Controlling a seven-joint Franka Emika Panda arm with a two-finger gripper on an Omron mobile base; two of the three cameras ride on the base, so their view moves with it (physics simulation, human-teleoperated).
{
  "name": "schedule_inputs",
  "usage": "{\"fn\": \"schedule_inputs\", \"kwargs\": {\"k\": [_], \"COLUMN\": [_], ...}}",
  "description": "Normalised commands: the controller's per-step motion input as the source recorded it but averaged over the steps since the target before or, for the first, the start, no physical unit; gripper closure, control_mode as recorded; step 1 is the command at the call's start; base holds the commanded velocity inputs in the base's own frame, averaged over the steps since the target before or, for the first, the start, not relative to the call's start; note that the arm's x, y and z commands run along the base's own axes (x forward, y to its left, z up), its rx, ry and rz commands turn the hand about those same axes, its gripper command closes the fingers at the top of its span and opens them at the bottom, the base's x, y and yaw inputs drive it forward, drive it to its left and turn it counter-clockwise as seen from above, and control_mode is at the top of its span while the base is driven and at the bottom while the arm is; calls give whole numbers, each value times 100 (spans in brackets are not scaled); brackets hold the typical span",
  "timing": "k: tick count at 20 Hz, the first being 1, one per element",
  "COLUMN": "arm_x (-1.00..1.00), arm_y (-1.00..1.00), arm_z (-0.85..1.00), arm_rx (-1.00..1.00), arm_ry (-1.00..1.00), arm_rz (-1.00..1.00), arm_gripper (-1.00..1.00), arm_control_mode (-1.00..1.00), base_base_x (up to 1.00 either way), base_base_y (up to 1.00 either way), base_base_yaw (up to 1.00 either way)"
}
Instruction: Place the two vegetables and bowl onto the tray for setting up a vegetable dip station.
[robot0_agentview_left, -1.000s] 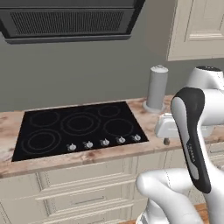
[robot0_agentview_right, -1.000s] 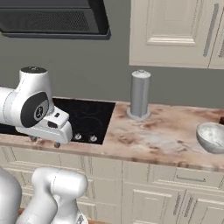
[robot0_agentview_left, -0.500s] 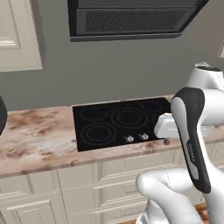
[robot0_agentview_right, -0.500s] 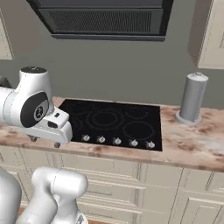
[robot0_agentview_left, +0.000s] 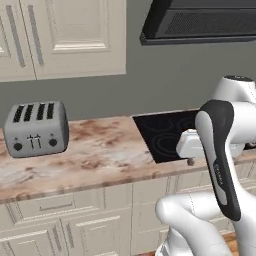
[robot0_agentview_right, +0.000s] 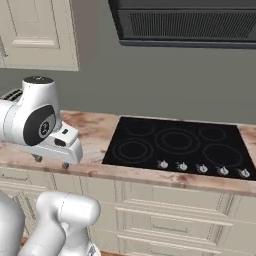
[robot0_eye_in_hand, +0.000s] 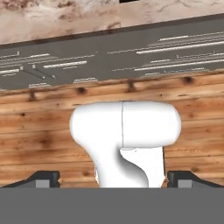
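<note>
The gripper (robot0_eye_in_hand: 112, 179) hangs over the floor by the robot's base, short of the counter, pointing down: in the hand view its two dark fingertips (robot0_eye_in_hand: 43, 178) stand far apart at the 7 and 5 o'clock corners, jaws spread wide with nothing between them. Beyond them lies a wooden plank floor (robot0_eye_in_hand: 39, 131), and toward 12 o'clock the grey cabinet fronts (robot0_eye_in_hand: 109, 54) and a strip of the marbled countertop (robot0_eye_in_hand: 52, 15).

In the left base view the gripper (robot0_agentview_left: 190, 161) shows as a short dark tip under the white hand at about 3 o'clock, just in front of the black cooktop (robot0_agentview_left: 162, 132). A silver four-slot toaster (robot0_agentview_left: 35, 127) stands on the brown-and-cream countertop (robot0_agentview_left: 95, 155) at 9 o'clock, well apart from the cooktop. Cream wall cabinets (robot0_agentview_left: 65, 35) fill the 11 o'clock area and a dark range hood (robot0_agentview_left: 200, 22) sits at 1 o'clock.

In the right base view the gripper (robot0_agentview_right: 50, 161) sits at 9 o'clock, its fingertips (robot0_agentview_right: 65, 165) poking down in front of the counter's front edge, left of the cooktop (robot0_agentview_right: 180, 145) with its row of five knobs (robot0_agentview_right: 202, 169) along the near side. The range hood (robot0_agentview_right: 185, 22) spans the top.

I cannot tell where the carrot, the green vegetable, the bowl or the tray are.
</note>
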Motion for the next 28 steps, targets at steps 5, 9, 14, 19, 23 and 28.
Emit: {"fn": "schedule_inputs", "kwargs": {"k": [5,9,14,19,23,28], "arm_x": [0,0,0,0,0,0], "arm_y": [0,0,0,0,0,0], "arm_z": [0,0,0,0,0,0], "arm_rx": [0,0,0,0,0,0], "arm_ry": [0,0,0,0,0,0], "arm_rz": [0,0,0,0,0,0], "arm_gripper": [-100,-100,-100,-100,-100,-100], "arm_control_mode": [100,100,100,100,100,100], "base_base_x": [0,0,0,0,5,20], "base_base_y": [100,95,91,85,82,62], "base_base_yaw": [0,0,0,0,1,3]}}
